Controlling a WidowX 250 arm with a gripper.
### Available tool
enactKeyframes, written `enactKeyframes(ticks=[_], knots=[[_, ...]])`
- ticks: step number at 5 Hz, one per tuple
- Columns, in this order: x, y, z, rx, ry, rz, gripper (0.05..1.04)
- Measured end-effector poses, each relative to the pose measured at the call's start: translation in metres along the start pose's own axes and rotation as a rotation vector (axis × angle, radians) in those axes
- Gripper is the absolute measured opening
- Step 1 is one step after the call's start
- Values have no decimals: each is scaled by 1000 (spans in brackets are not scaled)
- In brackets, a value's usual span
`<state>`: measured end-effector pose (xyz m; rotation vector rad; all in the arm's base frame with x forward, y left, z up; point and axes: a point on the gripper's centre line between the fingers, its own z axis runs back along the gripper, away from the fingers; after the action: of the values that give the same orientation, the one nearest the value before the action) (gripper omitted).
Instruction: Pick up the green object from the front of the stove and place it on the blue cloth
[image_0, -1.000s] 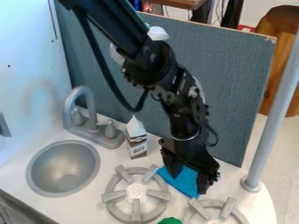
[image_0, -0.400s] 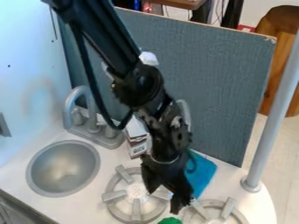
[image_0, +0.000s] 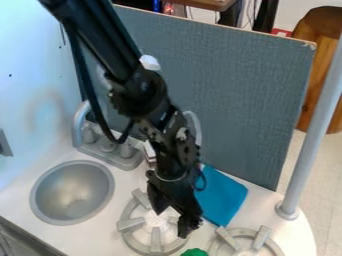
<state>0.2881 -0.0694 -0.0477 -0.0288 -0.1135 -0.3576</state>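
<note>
Your gripper (image_0: 171, 222) hangs over the left stove burner (image_0: 156, 242), its jaws parted and released. The blue cloth (image_0: 223, 194) lies just right of it on the white counter (image_0: 259, 212), near the gray panel (image_0: 257, 100); you have a green object (image_0: 194, 252) at the bottom edge.

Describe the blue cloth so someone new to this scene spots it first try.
Start at the tall gray-blue panel along the back of the white counter. At its foot, right of the tool in the image and behind the right-hand burner, lies the cloth. It's flat, four-cornered and vivid blue, unlike the gray burner.
</note>
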Motion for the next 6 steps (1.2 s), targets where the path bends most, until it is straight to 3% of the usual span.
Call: enactKeyframes(ticks=[2, 4, 6], knots=[[-8, 0, -21, -6, 47, -66, 1009], [-15, -18, -32, 49, 0, -150, 1009], [-13, -16, -41, 63, -28, -142, 1009]])
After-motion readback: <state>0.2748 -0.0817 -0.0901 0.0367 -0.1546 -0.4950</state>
